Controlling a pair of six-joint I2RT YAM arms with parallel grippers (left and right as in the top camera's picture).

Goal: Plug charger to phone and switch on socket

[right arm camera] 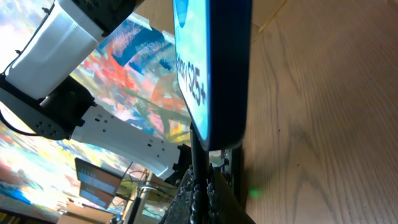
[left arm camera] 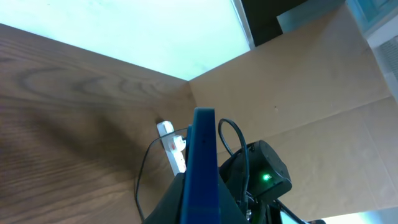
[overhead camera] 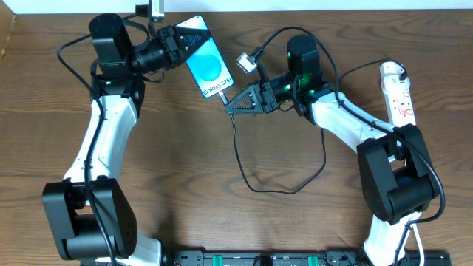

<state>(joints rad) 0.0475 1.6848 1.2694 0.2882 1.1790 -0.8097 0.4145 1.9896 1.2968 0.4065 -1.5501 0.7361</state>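
Note:
The phone (overhead camera: 206, 65), blue screen with dark "Galaxy S25+" text, is held off the table at the back, gripped at its top end by my left gripper (overhead camera: 179, 44), which is shut on it. In the left wrist view it shows edge-on (left arm camera: 200, 168). My right gripper (overhead camera: 235, 103) is shut on the charger's plug tip (right arm camera: 198, 158), which touches the phone's bottom edge (right arm camera: 217, 74). The thin black charger cable (overhead camera: 244, 166) loops down over the table. The socket (overhead camera: 397, 92), a white strip, lies at the far right and also shows in the left wrist view (left arm camera: 172, 146).
My right gripper's wrist camera, with its cable, is just right of the phone. A cardboard wall (left arm camera: 298, 81) stands beyond the table's right end. My left gripper's wrist camera shows over the back edge.

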